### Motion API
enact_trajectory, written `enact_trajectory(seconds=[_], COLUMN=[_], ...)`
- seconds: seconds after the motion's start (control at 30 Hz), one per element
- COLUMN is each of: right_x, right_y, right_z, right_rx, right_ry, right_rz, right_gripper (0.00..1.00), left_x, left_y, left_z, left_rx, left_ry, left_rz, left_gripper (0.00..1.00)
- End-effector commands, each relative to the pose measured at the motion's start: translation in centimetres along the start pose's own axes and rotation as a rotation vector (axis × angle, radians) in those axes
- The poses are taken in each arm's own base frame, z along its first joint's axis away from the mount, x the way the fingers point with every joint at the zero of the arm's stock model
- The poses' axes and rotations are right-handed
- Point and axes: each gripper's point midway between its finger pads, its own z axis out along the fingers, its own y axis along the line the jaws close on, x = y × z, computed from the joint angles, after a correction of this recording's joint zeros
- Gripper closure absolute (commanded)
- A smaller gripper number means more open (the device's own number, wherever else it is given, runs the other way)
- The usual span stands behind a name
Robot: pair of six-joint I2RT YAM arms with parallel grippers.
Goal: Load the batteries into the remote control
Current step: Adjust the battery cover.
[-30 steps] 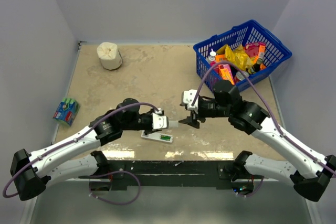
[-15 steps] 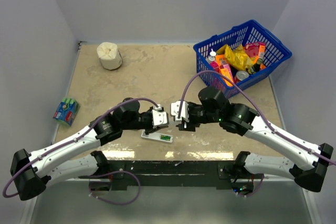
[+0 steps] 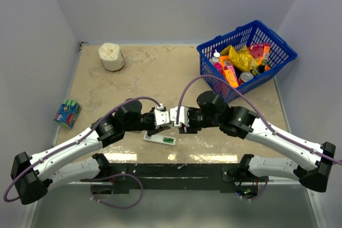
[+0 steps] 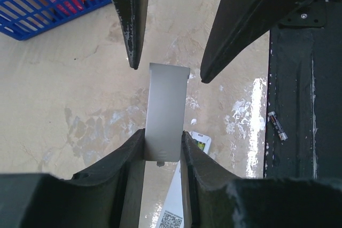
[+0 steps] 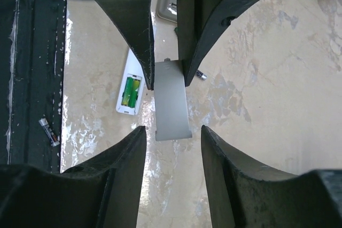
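Above remote [image 3: 160, 139], clamps stiff, likely slippery cover [image 4: 166, 113] by long edges in left jaws, with right jaws apart.

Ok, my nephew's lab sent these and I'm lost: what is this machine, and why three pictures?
These are two robot arms bolted to the near edge of a table, each ending in a two-finger gripper. The wide picture comes from a fixed camera above and behind them. The other two come from cameras on the wrists, so each shows its own fingers at the bottom and the other arm's at the top. The left gripper is clamped on a flat back cover. The right gripper is open, its fingers either side of the cover's free end. Below lies the white remote control, its compartment open with green batteries inside. Also on the table: a blue basket of packets, a white roll, a wrapped pack of green cells. One loose battery lies on the black frame.
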Motion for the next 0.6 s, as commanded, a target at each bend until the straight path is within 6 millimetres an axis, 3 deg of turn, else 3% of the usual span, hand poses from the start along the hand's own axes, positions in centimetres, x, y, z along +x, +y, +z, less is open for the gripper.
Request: enact_trajectory(seconds=[0.0,0.27,0.57], right_x=[0.8,0.5,0.4], right_y=[0.1,0.5,-0.6], right_z=[0.1,0.4,0.4], right_rx=[0.007,-0.007,0.066], right_ry=[0.033,-0.006,-0.024], right_rz=[-0.028,-0.034,-0.044], right_gripper=[0.53,0.53,0.51], left_x=[-3.2,-3.5,-4.1], left_y=[0.9,1.1,0.7], left_z=[-0.5,-0.7,-1.1], left_rx=[-0.019,-0.015,0.010], left_ry=[-0.096,-0.120,-0.152], left_rz=[0.002,-0.008,-0.003], left_gripper=[0.99,1.00,1.00])
